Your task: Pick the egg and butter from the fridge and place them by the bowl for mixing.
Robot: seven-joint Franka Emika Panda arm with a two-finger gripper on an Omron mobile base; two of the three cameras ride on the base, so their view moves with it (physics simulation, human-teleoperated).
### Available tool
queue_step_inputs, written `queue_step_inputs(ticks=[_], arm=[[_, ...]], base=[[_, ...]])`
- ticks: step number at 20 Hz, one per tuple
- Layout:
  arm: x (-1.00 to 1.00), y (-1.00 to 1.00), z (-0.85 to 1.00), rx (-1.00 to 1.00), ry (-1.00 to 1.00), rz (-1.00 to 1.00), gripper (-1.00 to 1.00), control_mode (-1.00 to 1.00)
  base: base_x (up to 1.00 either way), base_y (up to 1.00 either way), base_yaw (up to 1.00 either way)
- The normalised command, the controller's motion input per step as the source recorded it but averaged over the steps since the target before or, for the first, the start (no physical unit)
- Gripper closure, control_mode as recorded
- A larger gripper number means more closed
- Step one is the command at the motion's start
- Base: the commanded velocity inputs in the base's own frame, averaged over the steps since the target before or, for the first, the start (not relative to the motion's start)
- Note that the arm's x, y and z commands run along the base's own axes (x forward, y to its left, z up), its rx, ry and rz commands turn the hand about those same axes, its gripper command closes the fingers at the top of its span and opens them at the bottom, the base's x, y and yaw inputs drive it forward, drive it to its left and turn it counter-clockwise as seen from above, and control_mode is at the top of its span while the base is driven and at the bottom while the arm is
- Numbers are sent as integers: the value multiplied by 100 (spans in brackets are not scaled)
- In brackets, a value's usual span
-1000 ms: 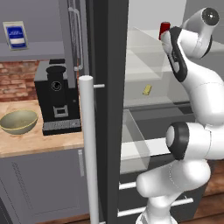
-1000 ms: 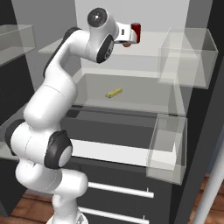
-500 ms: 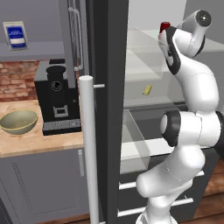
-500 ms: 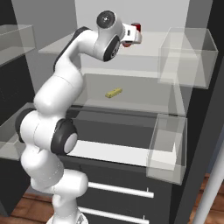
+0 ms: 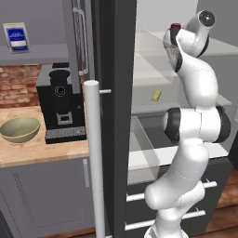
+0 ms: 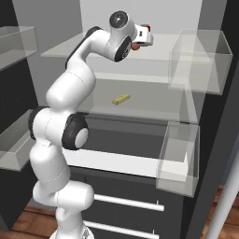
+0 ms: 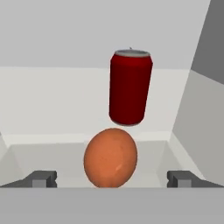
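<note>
On the far left of the left base view, the bowl sits on the wooden counter beside a black coffee machine, well apart from the fridge, whose door stands open with its pale bar handle in the foreground. Further right, inside the fridge, the butter lies flat on the middle glass shelf, below the arm's raised hand. Up on the top shelf, the gripper reaches in with its jaws spread as wide as they go, and nothing is held.

In the hand view the egg sits straight ahead, centred between the left fingertip and the right one, with clear space on both sides. It stands with its long axis running up and down in that view, so the fingers would close across its narrower width. The red can stands upright just behind the egg and slightly to the right; whether the two touch cannot be told.

The next move looks like a short advance forward, stopping short of the can, and then a gentle closing on the egg.
</note>
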Motion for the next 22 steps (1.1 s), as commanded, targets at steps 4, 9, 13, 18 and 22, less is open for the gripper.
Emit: queue_step_inputs(ticks=[4,9,13,18,22], arm=[[45,-7,-3,0,0,0,-100,-100],[15,-9,-2,0,0,0,-100,-100],[0,-9,-6,0,0,-2,-100,-100],[2,0,-14,0,0,-3,-100,-100],[14,6,-16,1,-3,0,-100,-100]], base=[[0,0,0],[0,0,0],[0,0,0],[0,0,0],[0,0,0]])
